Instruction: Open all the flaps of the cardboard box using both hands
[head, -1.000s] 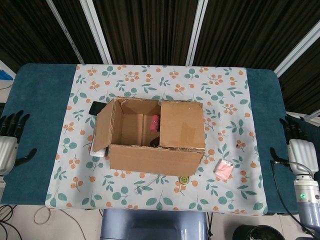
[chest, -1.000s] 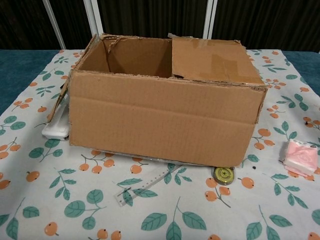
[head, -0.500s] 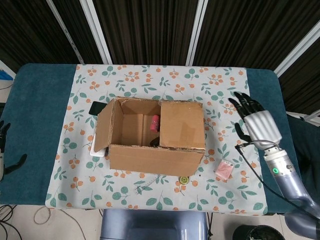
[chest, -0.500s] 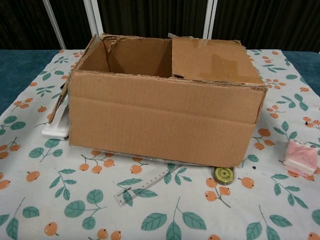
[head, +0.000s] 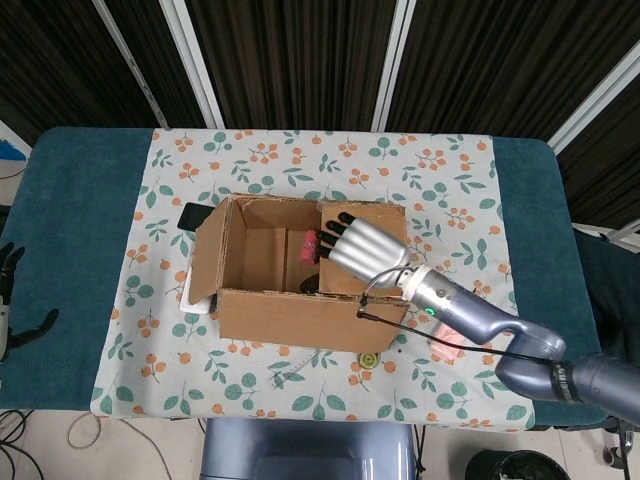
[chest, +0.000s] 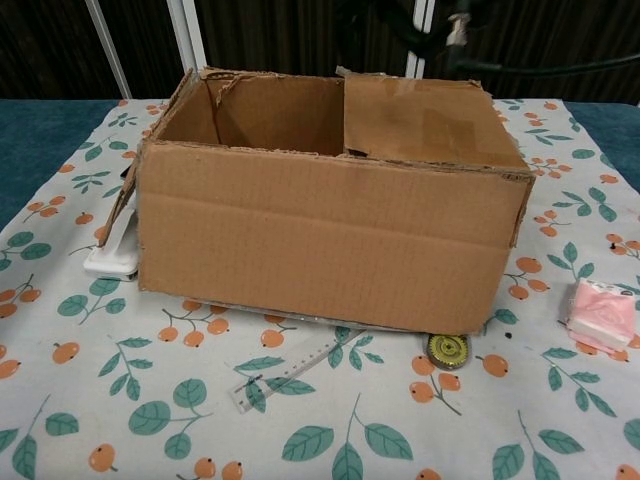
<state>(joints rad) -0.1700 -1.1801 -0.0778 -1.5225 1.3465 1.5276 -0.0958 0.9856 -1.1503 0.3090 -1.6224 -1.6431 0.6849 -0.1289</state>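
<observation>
The cardboard box (head: 300, 318) stands mid-table on the floral cloth. Its left flap (head: 208, 255) stands up, leaning outward. The right flap (head: 372, 278) lies flat over the right half of the opening, also seen in the chest view (chest: 430, 125). My right hand (head: 358, 245) hovers over that flap with its fingers mostly curled toward the flap's free edge, holding nothing; I cannot tell if it touches. My left hand (head: 10, 295) hangs off the table's left edge, only partly in view and empty. A pink item (head: 310, 243) lies inside the box.
A black phone (head: 190, 214) and a white object (chest: 110, 255) lie by the box's left side. In front are a clear ruler (chest: 290, 375) and a small round disc (chest: 447, 350). A pink packet (chest: 600, 315) sits at the right, under my right forearm.
My right hand has swung in from the table's right side to above the box's closed right flap. The left hand stays at the left edge. The box has not moved.
</observation>
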